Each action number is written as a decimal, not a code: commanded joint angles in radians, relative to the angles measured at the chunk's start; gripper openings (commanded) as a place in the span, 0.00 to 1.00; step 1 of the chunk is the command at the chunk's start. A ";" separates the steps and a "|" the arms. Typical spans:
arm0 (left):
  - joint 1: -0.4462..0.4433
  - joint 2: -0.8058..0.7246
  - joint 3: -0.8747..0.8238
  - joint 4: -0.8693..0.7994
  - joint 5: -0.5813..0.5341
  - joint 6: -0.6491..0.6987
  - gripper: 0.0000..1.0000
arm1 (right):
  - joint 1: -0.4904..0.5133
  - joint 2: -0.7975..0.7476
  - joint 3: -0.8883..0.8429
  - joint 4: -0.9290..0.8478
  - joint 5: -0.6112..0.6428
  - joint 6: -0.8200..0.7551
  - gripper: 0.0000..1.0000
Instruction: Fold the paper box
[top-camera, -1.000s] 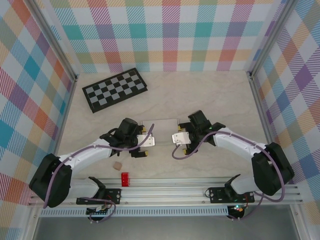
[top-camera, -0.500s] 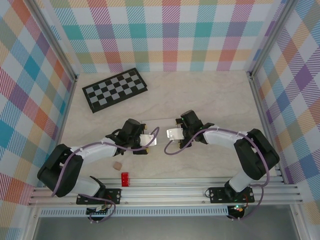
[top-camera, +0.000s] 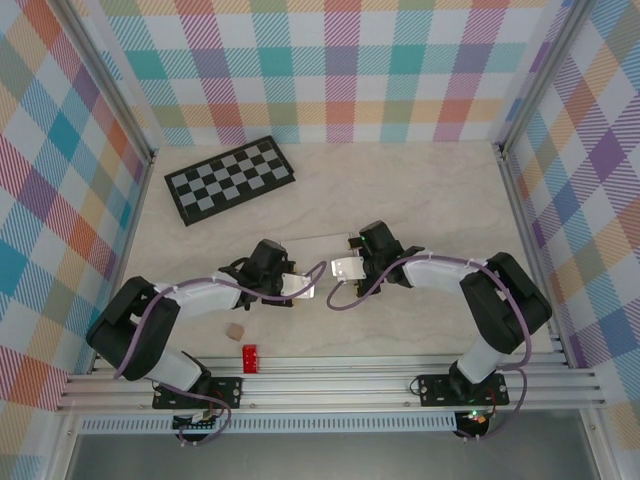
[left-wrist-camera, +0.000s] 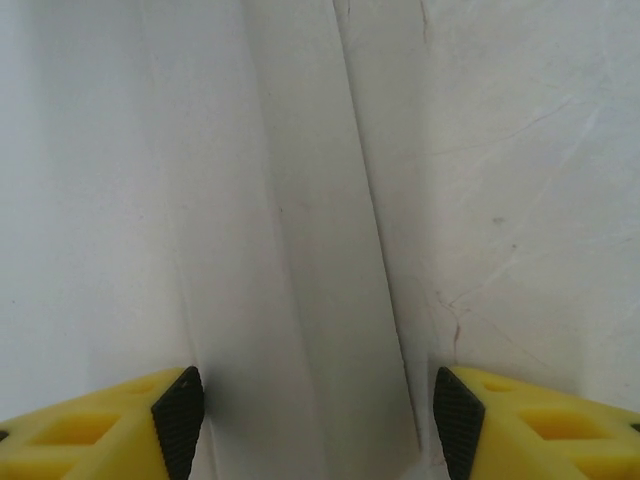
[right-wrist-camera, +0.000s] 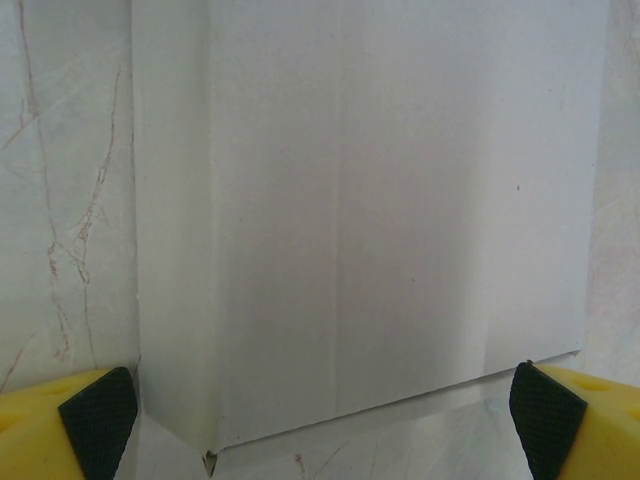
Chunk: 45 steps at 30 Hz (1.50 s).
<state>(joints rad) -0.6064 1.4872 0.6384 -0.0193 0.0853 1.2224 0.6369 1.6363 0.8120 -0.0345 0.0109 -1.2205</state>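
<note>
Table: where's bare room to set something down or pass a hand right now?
Free: the far right of the table, between checkerboard and right wall; also the near strip between red block and right arm. Crowded: the middle, where left gripper and right gripper meet at the paper box.

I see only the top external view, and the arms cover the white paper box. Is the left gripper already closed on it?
Observer: No. In the left wrist view the left gripper has its jaws apart, with a narrow flap of the paper box between them.
Operator: And the other arm?
Observer: In its wrist view the right gripper is wide open, a flat box panel spanning the gap between its fingers.
</note>
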 joint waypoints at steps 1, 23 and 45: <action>-0.001 0.027 0.009 -0.048 -0.004 0.032 0.61 | 0.008 0.017 0.014 0.019 -0.034 -0.021 1.00; 0.022 -0.034 0.113 -0.193 0.077 -0.050 0.61 | -0.046 -0.199 0.013 -0.083 -0.141 0.042 1.00; 0.336 0.203 0.813 -0.421 0.449 -1.296 1.00 | -0.246 -0.418 0.320 -0.477 -0.487 0.634 1.00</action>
<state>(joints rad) -0.2527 1.5661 1.3689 -0.3241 0.3660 0.0742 0.3870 1.1503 1.0477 -0.2947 -0.1608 -0.6651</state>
